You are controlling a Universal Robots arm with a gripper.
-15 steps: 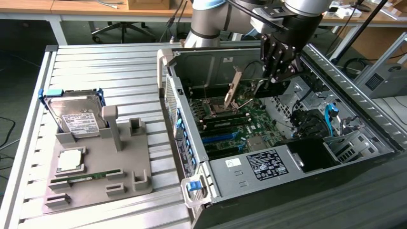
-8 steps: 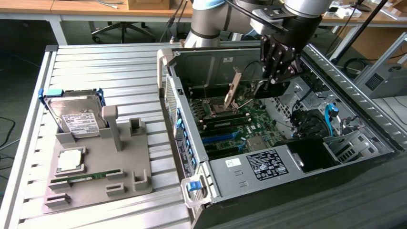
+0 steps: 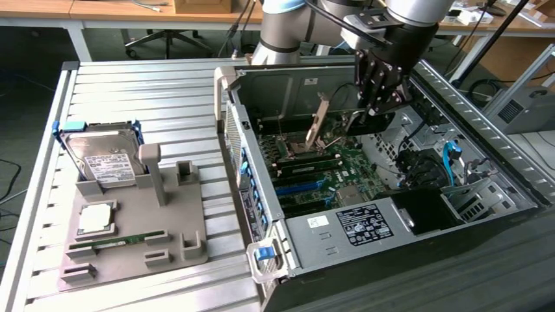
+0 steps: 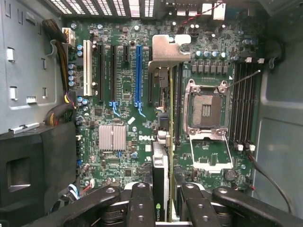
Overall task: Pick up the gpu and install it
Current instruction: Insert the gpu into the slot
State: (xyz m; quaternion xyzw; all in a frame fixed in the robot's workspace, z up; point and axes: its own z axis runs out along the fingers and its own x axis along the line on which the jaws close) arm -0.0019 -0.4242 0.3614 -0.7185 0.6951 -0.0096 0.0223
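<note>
Black pincer (image 4: 164,196) clenched on the gpu (image 4: 160,165); card edge-on over the green motherboard (image 4: 118,94) inside the open case (image 3: 303,250), beside the CPU socket (image 4: 207,109); hard drive (image 3: 108,159) on the surface (image 3: 156,91), exterior view's left.

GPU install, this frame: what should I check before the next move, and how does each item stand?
1. The gpu clamped in the gripper: ok.
2. Card inside the computer case, over the motherboard: ok.
3. Long blue slot empty: ok.
4. Card edge lined up with a slot: cannot tell.
5. Its bracket against the case's rear wall: not ok, a gap shows.
</note>
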